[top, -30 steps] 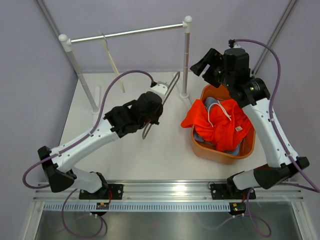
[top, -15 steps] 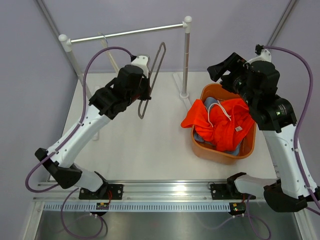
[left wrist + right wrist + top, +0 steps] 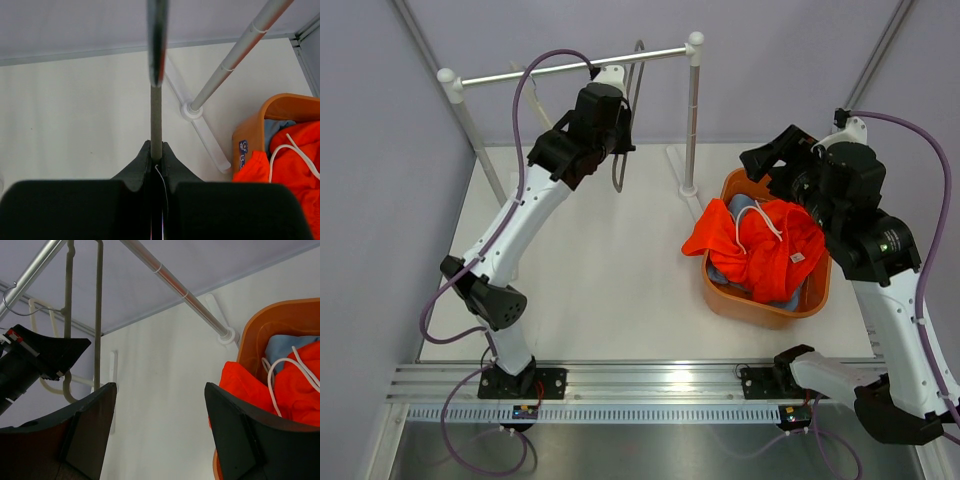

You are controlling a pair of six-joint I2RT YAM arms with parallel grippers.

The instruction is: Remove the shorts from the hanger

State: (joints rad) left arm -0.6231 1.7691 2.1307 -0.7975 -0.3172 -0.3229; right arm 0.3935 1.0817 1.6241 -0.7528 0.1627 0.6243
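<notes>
White table point(image 3: 620, 300), grey walls. Left gripper point(image 3: 156, 150) clamped on hanger point(image 3: 156, 112) up at rail point(image 3: 490, 76). Right gripper point(image 3: 159, 392) wide apart, empty; shorts point(image 3: 770, 250), orange over blue, heaped in basket point(image 3: 760, 312) just below it.

The top view looks steeply down over the whole table point(image 3: 620, 300) from above its near edge. Both wrist views look down across it, sharing the rack post point(image 3: 235, 52) and basket point(image 3: 265, 102) at frame right.

shorts point(image 3: 765, 250) in basket point(image 3: 752, 306), rack point(image 3: 570, 67) behind, leftward
</notes>
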